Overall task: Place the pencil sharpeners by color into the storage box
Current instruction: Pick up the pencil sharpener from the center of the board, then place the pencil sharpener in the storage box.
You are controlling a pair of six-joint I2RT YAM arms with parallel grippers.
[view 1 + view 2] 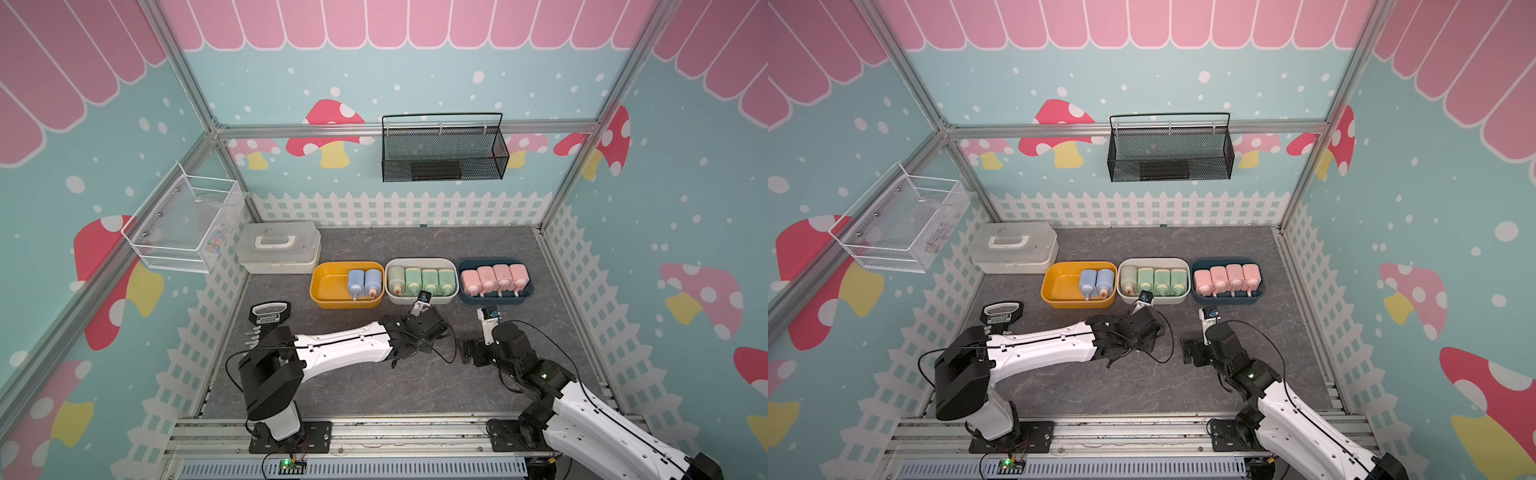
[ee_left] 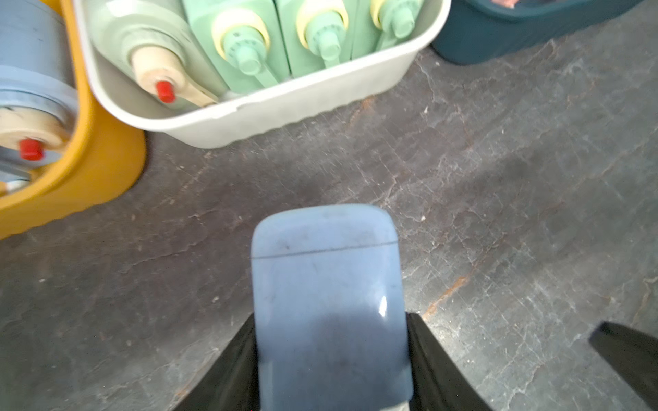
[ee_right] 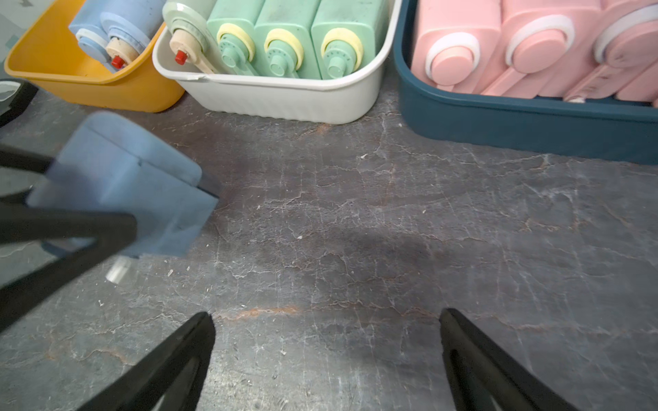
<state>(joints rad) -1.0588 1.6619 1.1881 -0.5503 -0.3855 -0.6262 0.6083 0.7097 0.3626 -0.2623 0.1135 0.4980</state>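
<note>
Blue sharpener (image 2: 327, 302) pinched in left claw (image 2: 331, 316), well above the surface (image 3: 356, 213) near its middle beside white bin (image 2: 285, 117); right claw (image 3: 327, 313) spread wide, empty, near navy bin (image 3: 498, 124).

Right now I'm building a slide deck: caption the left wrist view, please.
Left gripper grips a blue sharpener before the white bin of green sharpeners.
</note>
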